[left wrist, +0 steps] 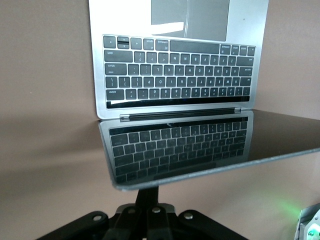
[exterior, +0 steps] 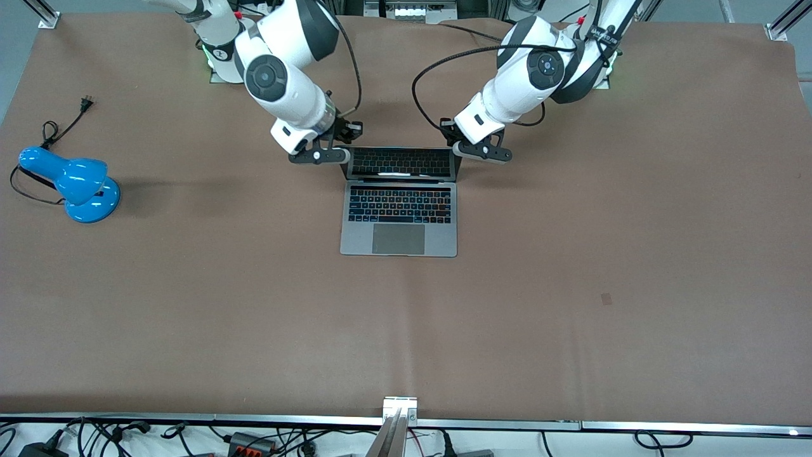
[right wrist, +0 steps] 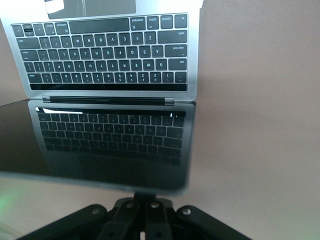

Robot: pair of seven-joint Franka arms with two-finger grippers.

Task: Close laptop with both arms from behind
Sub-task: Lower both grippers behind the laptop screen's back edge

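Laptop mid-table, lid partly lowered. Left gripper and right gripper, fingers together, press 1 top corner each. Best to push the 2 evenly so the lid doesn't twist.

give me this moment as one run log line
laptop: open, lid tilted | left gripper: shut, at lid's top corner | right gripper: shut, at other top corner | stage: lid not yet down

Bright, even overhead light, soft shadows beside the blue lamp, keys mirrored in the laptop screen, near lid edge blurred in wrist views.
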